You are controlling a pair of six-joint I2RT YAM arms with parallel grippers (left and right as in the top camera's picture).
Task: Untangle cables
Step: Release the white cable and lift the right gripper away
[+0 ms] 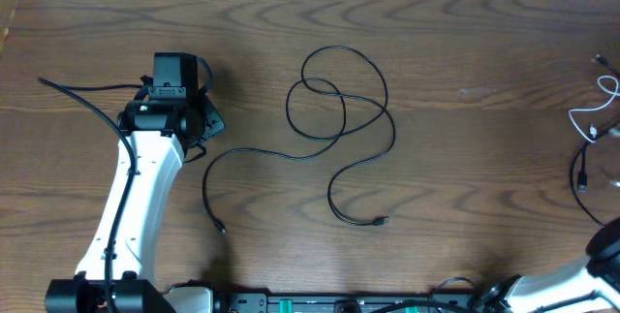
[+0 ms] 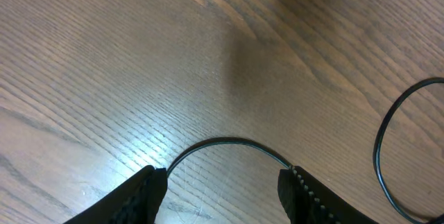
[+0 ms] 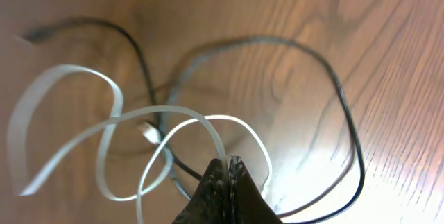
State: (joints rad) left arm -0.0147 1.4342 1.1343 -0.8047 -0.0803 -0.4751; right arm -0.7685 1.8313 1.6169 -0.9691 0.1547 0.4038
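- Right, the long black cable [image 1: 276,153] sprawls in loose, self-crossing loops across the middle of the table [image 1: 465,51].
- Now the left gripper [image 2: 223,186] stands apart, one arc of that cable lying well below its fingers.
- Over by the right edge, the right gripper [image 3: 227,172] is closed amid a white cable [image 3: 198,118] and a second black cable [image 3: 270,40]; I can't tell if it pinches either.
- Light, floppy stuff. I'd grab near a plug end [image 1: 382,222].
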